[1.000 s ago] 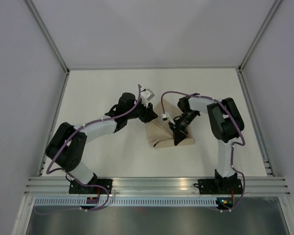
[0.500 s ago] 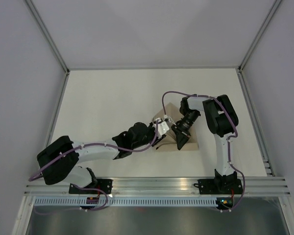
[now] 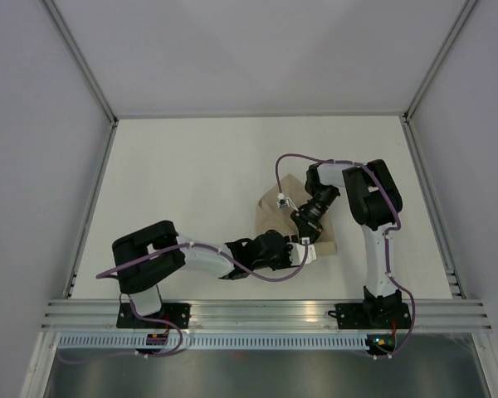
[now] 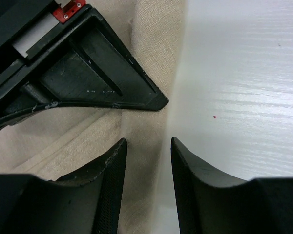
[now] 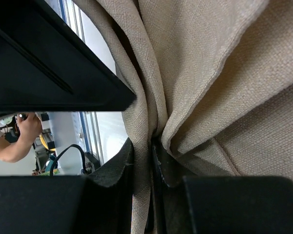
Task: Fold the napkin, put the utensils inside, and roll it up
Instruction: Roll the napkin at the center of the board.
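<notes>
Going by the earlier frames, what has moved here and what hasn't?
The left gripper swung from the far left side of the napkin toward the arm bases. It now sits at the cloth's near edge, fingers apart and gripping nothing. The right gripper stayed shut on a bunched fold of the napkin, which shifted slightly on the table.

Colours and patterns recorded
Napkin (image 3: 272,215) is listed plain beige-tan, unpatterned; table (image 3: 191,166) white; cables (image 3: 299,156) purple; left gripper (image 4: 149,141) and right gripper (image 5: 142,144) black.
</notes>
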Robot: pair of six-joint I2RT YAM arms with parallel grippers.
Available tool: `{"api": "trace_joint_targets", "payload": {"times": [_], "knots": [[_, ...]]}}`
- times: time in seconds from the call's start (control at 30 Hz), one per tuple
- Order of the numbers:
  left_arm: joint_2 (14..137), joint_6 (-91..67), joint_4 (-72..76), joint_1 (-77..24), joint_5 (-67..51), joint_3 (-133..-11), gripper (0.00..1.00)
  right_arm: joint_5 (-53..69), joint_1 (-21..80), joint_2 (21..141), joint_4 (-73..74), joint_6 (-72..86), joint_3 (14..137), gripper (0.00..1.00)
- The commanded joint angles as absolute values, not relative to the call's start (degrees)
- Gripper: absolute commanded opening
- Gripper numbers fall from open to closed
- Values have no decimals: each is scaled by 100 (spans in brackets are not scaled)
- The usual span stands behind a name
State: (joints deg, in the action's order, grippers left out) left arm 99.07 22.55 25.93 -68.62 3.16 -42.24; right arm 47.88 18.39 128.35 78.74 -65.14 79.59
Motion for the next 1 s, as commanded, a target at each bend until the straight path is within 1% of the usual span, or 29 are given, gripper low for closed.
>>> {"api": "trace_joint_targets", "payload": {"times": [0.0, 0.3, 0.43, 0.5, 0.6, 0.63, 0.73, 0.8, 0.9, 0.93, 0.97], "knots": [[10168, 2768, 2672, -6873, 238, -4648, 47, 4087, 1775, 13140, 6926, -6820, 7998, 8], [10599, 2909, 1969, -6864, 9, -5062, 46, 4096, 1758, 13175, 6943, -6803, 8042, 7], [10766, 2909, 1610, -6855, -255, -5176, 37, 4104, 1740, 13175, 6952, -6803, 8059, 7], [10845, 2909, 1364, -6838, -351, -5291, 36, 4104, 1740, 13192, 6961, -6811, 8059, 7], [10986, 2822, 1074, -6768, -605, -5440, 28, 4113, 1740, 13175, 6970, -6803, 8042, 8], [11021, 2795, 1003, -6741, -676, -5484, 17, 4122, 1732, 13175, 6961, -6811, 8025, 8], [11109, 2672, 844, -6654, -983, -5572, 2, 4122, 1714, 13070, 6812, -6689, 7946, 8], [11162, 2532, 695, -6540, -1429, -5686, 2, 4166, 1688, 12912, 6724, -6627, 7867, 10], [11232, 2383, 361, -6364, -1959, -5853, 2, 4236, 1670, 12604, 6566, -6425, 7814, 20], [11250, 2321, 256, -6311, -2125, -5923, 2, 4262, 1670, 12508, 6478, -6277, 7805, 30], [11259, 2259, 185, -6250, -2449, -5959, 2, 4280, 1653, 12411, 6425, -6197, 7796, 36]]}}
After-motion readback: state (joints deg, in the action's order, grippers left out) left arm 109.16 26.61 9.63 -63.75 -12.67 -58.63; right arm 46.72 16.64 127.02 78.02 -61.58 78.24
